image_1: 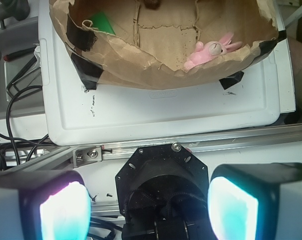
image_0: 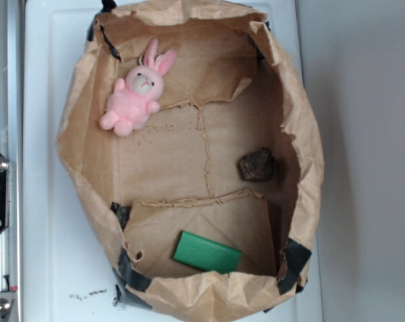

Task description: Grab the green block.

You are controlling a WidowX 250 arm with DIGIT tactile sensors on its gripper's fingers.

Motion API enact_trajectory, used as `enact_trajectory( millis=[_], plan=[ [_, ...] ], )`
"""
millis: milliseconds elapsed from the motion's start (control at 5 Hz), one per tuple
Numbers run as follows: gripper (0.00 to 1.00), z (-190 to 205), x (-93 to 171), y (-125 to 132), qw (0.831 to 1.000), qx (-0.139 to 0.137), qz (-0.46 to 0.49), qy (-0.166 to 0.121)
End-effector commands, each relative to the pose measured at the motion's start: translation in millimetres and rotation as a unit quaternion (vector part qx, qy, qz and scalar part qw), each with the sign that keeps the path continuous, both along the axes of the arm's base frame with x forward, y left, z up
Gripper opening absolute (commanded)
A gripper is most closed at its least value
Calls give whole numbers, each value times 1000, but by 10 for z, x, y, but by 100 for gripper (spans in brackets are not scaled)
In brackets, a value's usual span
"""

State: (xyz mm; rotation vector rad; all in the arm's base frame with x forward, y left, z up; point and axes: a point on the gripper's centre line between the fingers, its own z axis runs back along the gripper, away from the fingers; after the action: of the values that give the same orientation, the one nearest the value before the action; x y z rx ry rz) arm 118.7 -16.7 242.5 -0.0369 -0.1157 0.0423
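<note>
In the wrist view we see our gripper (image_1: 148, 202) with jaws spread wide, nothing between them. The two fingers (image_1: 65, 207) sit at the bottom corners of the frame, their inner pads glowing cyan. Between them is our black arm base (image_1: 163, 185), well short of the bag (image_1: 140, 70). In the exterior view our arm does not appear, as far as we can tell.
</note>
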Motion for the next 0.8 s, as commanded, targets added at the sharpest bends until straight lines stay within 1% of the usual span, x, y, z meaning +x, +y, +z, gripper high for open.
enact_trajectory(
  millis=[0,200,400,600],
  plan=[
    [100,0,0,0,1000,0,0,0],
    [100,83,500,-12,998,-46,16,-29],
    [100,7,997,-49,999,-39,-7,-36],
    [100,-197,1495,-44,997,-30,-16,-69]
  ],
)
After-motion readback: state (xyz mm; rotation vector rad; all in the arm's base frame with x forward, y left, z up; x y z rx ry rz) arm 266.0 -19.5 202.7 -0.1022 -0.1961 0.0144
